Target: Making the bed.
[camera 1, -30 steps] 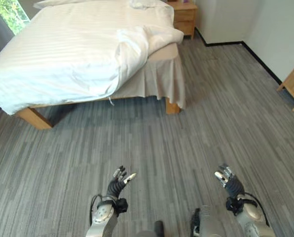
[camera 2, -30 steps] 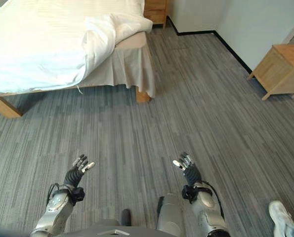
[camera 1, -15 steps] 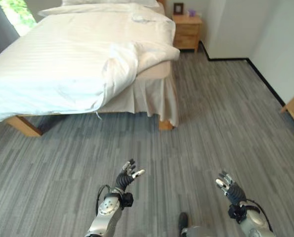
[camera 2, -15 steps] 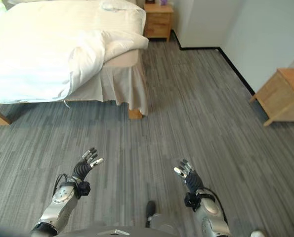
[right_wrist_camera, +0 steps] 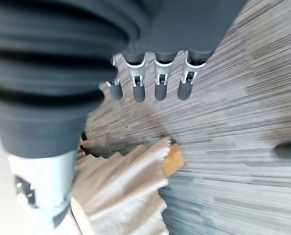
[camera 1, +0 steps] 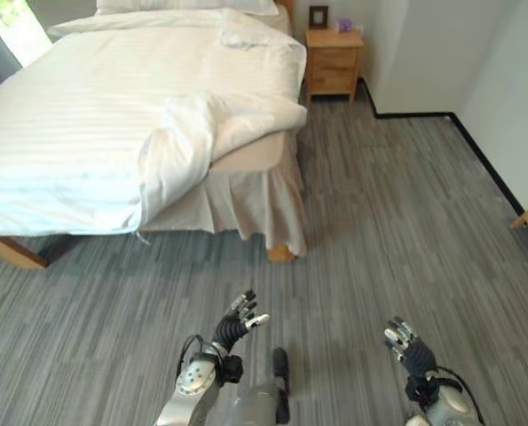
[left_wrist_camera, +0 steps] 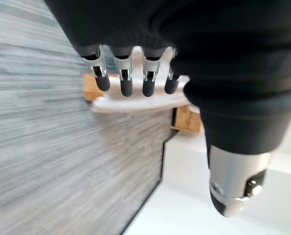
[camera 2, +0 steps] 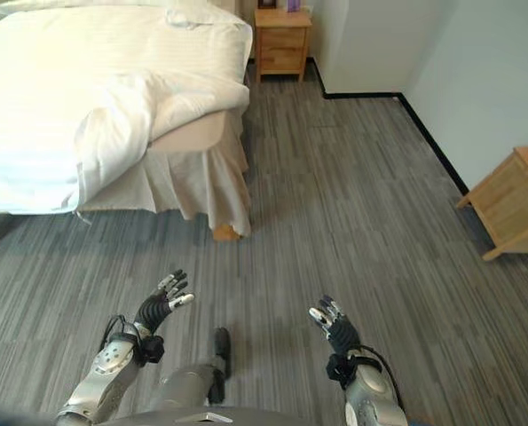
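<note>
The bed (camera 1: pixel 246 169) stood ahead on the left, its white duvet (camera 1: pixel 104 124) rumpled, one corner folded back near the foot. The left hand (camera 1: pixel 234 325) and right hand (camera 1: pixel 407 348) hung over the grey floor (camera 1: pixel 397 222), fingers loosely spread, holding nothing.

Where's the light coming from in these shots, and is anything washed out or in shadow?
Left eye view: daylight comes from the window, upper left, bleaching the duvet nearest it. Right eye view: same glare on the duvet; soft shadow falls on the floor beside the bed skirt.
</note>
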You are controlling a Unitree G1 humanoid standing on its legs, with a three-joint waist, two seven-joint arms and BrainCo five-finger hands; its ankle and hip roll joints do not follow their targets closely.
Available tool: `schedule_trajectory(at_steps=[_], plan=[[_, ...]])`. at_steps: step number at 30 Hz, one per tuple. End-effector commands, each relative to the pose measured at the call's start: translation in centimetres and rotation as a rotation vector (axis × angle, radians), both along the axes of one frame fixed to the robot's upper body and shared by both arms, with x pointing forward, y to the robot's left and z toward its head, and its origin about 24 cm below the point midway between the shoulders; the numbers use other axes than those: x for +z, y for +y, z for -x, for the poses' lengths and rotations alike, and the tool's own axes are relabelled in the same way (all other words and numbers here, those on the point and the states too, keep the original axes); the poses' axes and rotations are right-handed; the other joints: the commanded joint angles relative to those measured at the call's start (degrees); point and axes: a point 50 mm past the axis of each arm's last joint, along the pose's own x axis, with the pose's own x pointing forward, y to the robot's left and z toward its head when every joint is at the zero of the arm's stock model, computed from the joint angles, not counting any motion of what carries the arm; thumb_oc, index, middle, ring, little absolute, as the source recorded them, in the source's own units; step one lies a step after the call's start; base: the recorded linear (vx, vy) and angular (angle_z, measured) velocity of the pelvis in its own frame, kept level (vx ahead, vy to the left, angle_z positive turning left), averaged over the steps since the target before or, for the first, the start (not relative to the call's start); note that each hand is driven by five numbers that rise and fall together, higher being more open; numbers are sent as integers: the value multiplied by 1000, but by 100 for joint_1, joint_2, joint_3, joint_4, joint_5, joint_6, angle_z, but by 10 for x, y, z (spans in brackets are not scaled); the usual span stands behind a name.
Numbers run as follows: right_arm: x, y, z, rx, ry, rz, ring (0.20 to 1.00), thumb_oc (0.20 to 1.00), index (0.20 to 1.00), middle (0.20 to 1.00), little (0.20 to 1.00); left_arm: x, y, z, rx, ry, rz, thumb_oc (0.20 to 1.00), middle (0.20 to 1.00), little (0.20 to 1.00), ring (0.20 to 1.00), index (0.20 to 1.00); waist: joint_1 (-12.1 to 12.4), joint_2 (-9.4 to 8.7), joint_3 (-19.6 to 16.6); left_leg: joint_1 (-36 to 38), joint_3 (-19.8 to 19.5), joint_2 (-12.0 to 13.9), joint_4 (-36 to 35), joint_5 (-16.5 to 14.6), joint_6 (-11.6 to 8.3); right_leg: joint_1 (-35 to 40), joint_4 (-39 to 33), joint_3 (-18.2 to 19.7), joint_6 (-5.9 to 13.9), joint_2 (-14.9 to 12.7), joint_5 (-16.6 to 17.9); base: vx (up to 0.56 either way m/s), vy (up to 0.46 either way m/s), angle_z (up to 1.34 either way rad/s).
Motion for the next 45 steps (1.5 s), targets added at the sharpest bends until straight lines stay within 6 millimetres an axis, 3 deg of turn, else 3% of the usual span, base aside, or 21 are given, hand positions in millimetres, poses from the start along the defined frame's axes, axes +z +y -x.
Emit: schedule_trajectory(at_steps=[1,6,7,12,13,14,16,17,21,25,26,27,29,30,32,33,35,36,40,41,45], plan=[[30,11,-39,42,-195,-58,1000,1000,1000,1000,1000,40,-9,-32,-90,-207,-17,1000,1000,1000,1000,1000,212,-391,158,158,-255,258,12,271,-1309,-880,1016,318,636,-2146,1926,162,144,-25],[28,9,-35,48,-184,-40,1000,1000,1000,1000,1000,54,-11,-37,-158,-260,-35,1000,1000,1000,1000,1000,-40,-31,346,882,-645,225,-231,90,-1024,-1716,2813,462,511,-2156,2567,324,178,29],[29,5,-34,47,-186,-22,1000,1000,1000,1000,1000,57,-7,-37,-166,-277,-67,1000,1000,1000,1000,1000,-157,127,359,1139,-888,215,-376,84,-988,-2210,3167,511,440,-2126,2208,453,138,115],[33,-4,-36,41,-208,20,1000,1000,1000,1000,1000,51,0,-33,-122,-250,-47,1000,1000,1000,1000,1000,-329,188,353,1516,-1416,205,-454,46,-1130,-2602,2092,412,367,-2320,1915,349,-73,79],[34,-11,-35,30,-207,39,1000,1000,1000,1000,1000,45,-2,-33,-135,-229,-54,1000,1000,1000,1000,1000,-513,52,370,1695,-1822,153,-381,-200,-1215,-2547,784,1044,426,-1940,1773,387,-213,110],[34,-11,-35,30,-207,39,1000,1000,1000,1000,1000,45,-2,-33,-135,-229,-54,1000,1000,1000,1000,1000,-517,55,373,1690,-1826,156,-375,-198,-1215,-2529,748,1036,425,-1939,1798,406,-230,117],[35,-21,-31,35,-199,69,1000,1000,1000,1000,1000,51,-14,-45,-178,-267,-68,1000,1000,1000,1000,1000,-703,-83,376,1749,-2547,178,-205,-407,-1280,-2380,-219,2274,677,-1495,1593,366,-240,133],[33,-25,-27,2,-189,57,1000,1000,1000,1000,1000,48,-24,-46,-226,-250,-39,1000,1000,1000,1000,1000,-656,-135,325,1622,-2853,120,-84,-320,-1320,-2238,-64,2472,655,-1512,1627,254,-220,182],[34,-36,-26,-14,-185,92,1000,1000,1000,1000,1000,45,-25,-41,-230,-236,-17,1000,1000,1000,1000,1000,-630,-173,230,1600,-3115,219,-64,-325,-1455,-2059,-205,2004,514,-1606,1523,147,-174,170],[45,-61,-34,-89,-217,171,1000,1000,1000,1000,1000,39,-15,-37,-145,-202,22,1000,1000,1000,1000,1000,-565,-251,317,1261,-2832,382,237,-122,-1704,-1720,-346,1129,330,-1815,1393,40,-166,112],[49,-72,-32,-140,-230,196,1000,1000,1000,1000,1000,31,-5,-32,-48,-164,61,1000,1000,1000,1000,1000,-585,-323,377,1110,-2155,532,345,-69,-1691,-1532,-482,747,285,-1942,1412,-36,-154,92],[49,-72,-33,-140,-230,196,1000,1000,1000,1000,1000,31,-5,-32,-48,-164,61,1000,1000,1000,1000,1000,-592,-328,365,1092,-2160,524,339,-51,-1690,-1546,-489,743,287,-1950,1425,-58,-130,104],[46,-78,-25,-214,-215,205,1000,1000,1000,1000,1000,20,7,-25,83,-118,77,1000,1000,1000,1000,1000,-601,-355,346,1054,-1286,682,199,-41,-1678,-1403,-650,382,285,-1989,1406,-66,-73,106],[40,-80,-16,-270,-180,204,1000,1000,1000,1000,1000,6,20,-11,232,-60,81,1000,1000,1000,1000,1000,-564,-292,277,1150,-1172,677,-173,-59,-1672,-1346,-807,225,267,-1918,1342,-55,-44,86],[35,-79,-11,-311,-155,191,1000,1000,1000,1000,1000,-3,25,-3,297,-18,100,1000,1000,1000,1000,1000,-565,-251,211,1209,-1223,646,-361,-78,-1645,-1320,-844,194,274,-1901,1313,17,-1,69],[25,-75,-5,-352,-112,162,1000,1000,1000,1000,1000,-24,40,14,437,78,88,1000,1000,1000,1000,1000,-571,-217,124,1282,-1222,602,-485,-92,-1626,-1288,-867,158,288,-1900,1310,44,18,37],[25,-75,-5,-351,-112,162,1000,1000,1000,1000,1000,-24,40,14,437,78,88,1000,1000,1000,1000,1000,-575,-216,129,1286,-1224,602,-485,-94,-1626,-1283,-867,157,289,-1900,1308,11,32,6],[19,-59,-4,-323,-94,87,1000,1000,1000,1000,1000,-40,59,37,720,149,227,1000,1000,1000,1000,1000,-541,-183,94,1397,-1131,564,-527,-119,-1610,-1287,-858,236,270,-1910,1319,-8,66,-7],[18,-43,-9,-174,-93,105,1000,1000,1000,1000,1000,-37,77,45,874,109,298,1000,1000,1000,1000,1000,-467,-157,150,1532,-1124,582,-528,-162,-1602,-1338,-786,398,235,-1891,1319,-35,51,-27],[23,-39,-23,-296,-139,-3,1000,1000,1000,1000,1000,-9,59,2,471,17,42,1000,1000,1000,1000,1000,-420,-70,97,1445,-1095,589,-543,80,-1641,-1195,-904,-140,273,-1846,1299,-39,56,-21],[25,-35,-24,-153,-126,112,1000,1000,1000,1000,1000,-8,61,3,486,12,33,1000,1000,1000,1000,1000,-384,-77,112,1527,-1060,557,-536,31,-1616,-1172,-898,-99,289,-1884,1353,-10,55,2]])
